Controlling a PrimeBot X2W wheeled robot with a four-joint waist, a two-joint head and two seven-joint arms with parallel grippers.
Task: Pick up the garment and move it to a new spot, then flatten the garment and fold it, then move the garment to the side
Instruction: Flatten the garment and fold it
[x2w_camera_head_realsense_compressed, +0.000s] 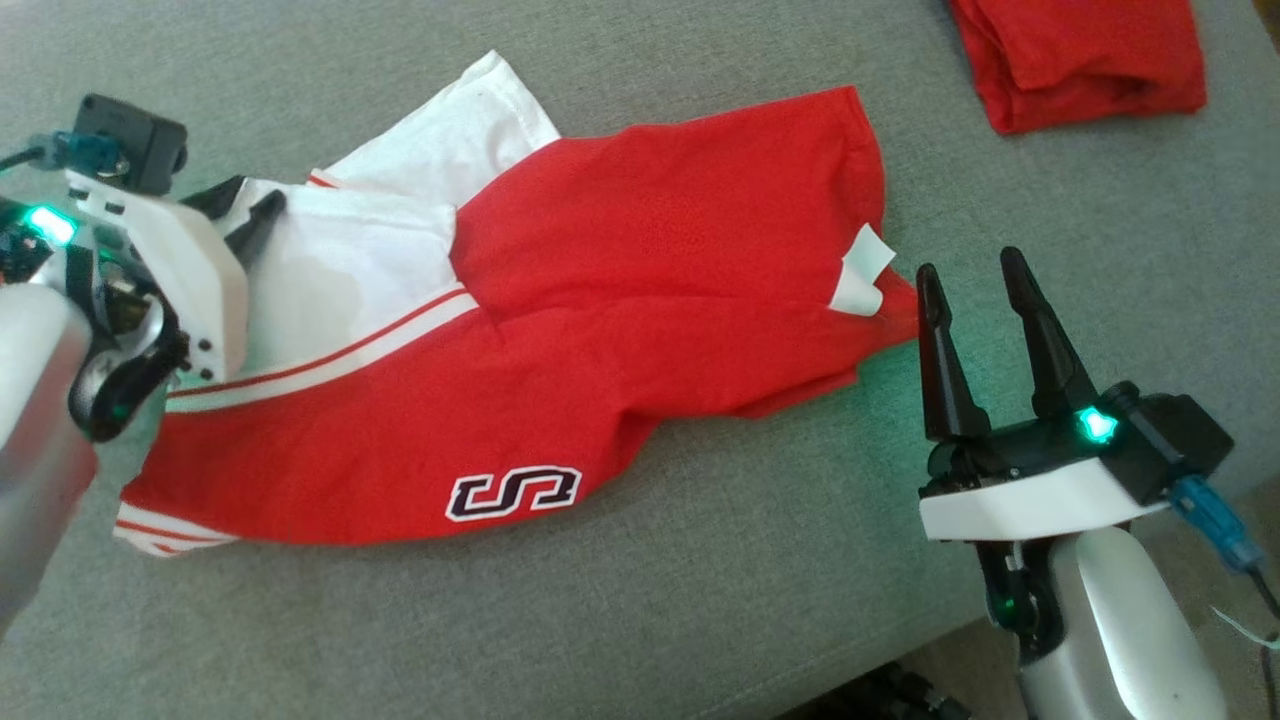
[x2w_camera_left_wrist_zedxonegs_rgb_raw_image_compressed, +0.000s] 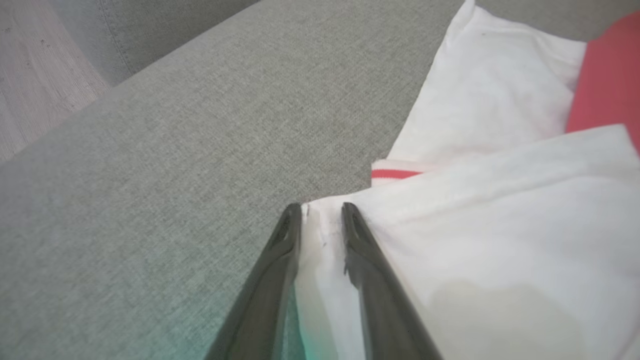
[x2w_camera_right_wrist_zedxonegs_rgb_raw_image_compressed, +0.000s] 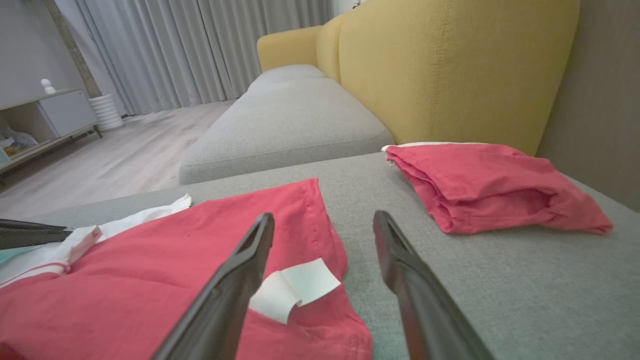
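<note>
Left wrist view: left gripper (x2w_camera_left_wrist_zedxonegs_rgb_raw_image_compressed: 321, 215) clamped the shirt's (x2w_camera_left_wrist_zedxonegs_rgb_raw_image_compressed: 500, 225) white edge; right gripper (x2w_camera_head_realsense_compressed: 968, 262), open beside the hem (x2w_camera_head_realsense_compressed: 872, 175), needed to grasp it for flattening.

The left gripper (x2w_camera_left_wrist_zedxonegs_rgb_raw_image_compressed: 320, 210) sits at the left, its two fingers pinched close on an edge of the garment (x2w_camera_head_realsense_compressed: 650, 230). The right gripper (x2w_camera_head_realsense_compressed: 970, 262) is low on the right, fingers wide apart, pointing up.
</note>
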